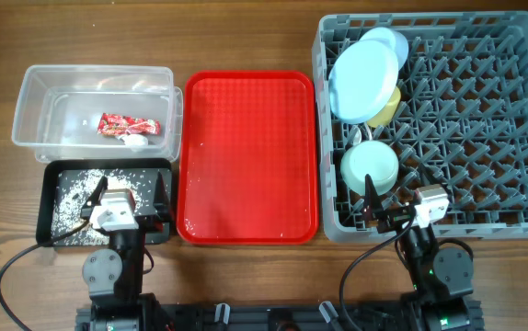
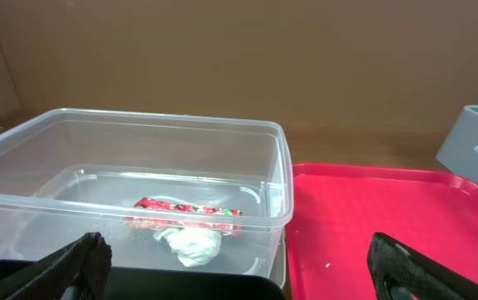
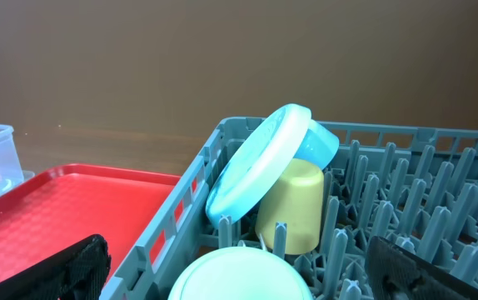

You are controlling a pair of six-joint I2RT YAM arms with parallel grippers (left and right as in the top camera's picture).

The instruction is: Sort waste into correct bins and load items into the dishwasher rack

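The red snack wrapper (image 1: 115,125) and the white tissue (image 1: 135,141) lie in the clear tub (image 1: 34,101); both also show in the left wrist view (image 2: 185,208) (image 2: 193,246). Rice-like scraps (image 1: 73,188) lie scattered in the black tray (image 1: 57,170). The grey dishwasher rack (image 1: 485,119) holds the light blue plate (image 1: 365,74) on edge, the yellow cup (image 1: 388,108) and the mint green bowl (image 1: 369,167) upside down. A white utensil tip (image 3: 264,242) shows between bowl and cup. My left gripper (image 1: 128,195) is open over the black tray's far half. My right gripper (image 1: 397,207) is open at the rack's near edge, by the bowl.
The flat red serving tray (image 1: 246,156) lies between the bins and the rack, with a few small specks on it. The rack's right half is bare pegs. Wooden table all round.
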